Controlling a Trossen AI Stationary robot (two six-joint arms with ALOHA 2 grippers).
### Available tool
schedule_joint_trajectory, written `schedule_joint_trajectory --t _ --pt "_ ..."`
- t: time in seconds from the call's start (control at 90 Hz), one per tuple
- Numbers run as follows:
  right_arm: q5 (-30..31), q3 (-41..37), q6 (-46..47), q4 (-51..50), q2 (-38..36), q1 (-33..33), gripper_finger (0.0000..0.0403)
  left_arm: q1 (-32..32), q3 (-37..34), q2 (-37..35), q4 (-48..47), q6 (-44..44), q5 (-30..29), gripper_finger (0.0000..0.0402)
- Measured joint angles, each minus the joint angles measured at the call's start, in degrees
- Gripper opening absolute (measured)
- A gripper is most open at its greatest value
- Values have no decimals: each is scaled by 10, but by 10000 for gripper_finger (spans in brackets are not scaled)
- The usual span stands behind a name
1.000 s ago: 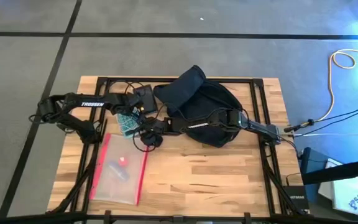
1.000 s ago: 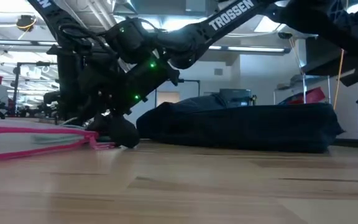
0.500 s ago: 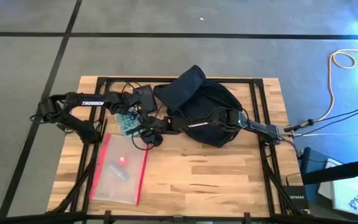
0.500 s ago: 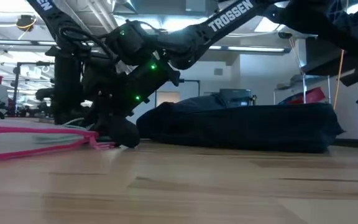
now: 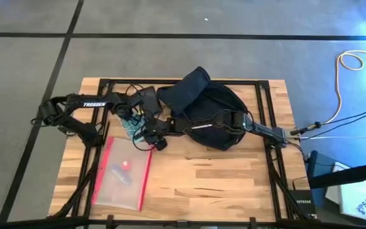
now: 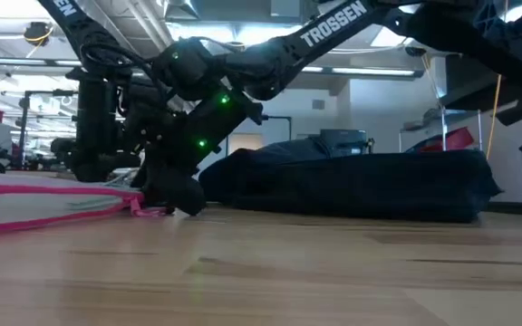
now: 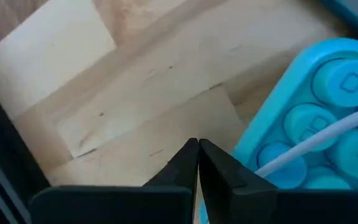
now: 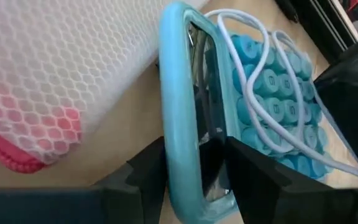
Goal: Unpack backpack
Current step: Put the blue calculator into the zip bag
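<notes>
Right hand (image 8: 194,163) gripping a teal-rimmed case (image 8: 191,93) beside the backpack (image 5: 208,105), left hand (image 7: 197,163) pinched closed above the tabletop (image 7: 135,124)

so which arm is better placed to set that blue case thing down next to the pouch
Right. The right gripper is already shut on the light blue case, low beside the mesh pouch. The left gripper is shut and empty, next to the blue bubble toy, so it would have to grasp first.

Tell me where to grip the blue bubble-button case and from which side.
Grip the blue case by its raised rim, as the right gripper does now, coming in edge-on. The rim is thin enough to pinch; the button face carries a loose white cable.
</notes>
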Motion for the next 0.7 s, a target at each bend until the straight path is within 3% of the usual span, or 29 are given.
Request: schedule_joint_trajectory --t 0.289,0.7 --pt "40 0 -23 7 0 3 137 0 0 0 -7 8 15 0" --pt "100 -2 -61 27 -12 15 94 -2 0 0 -12 34 25 0"
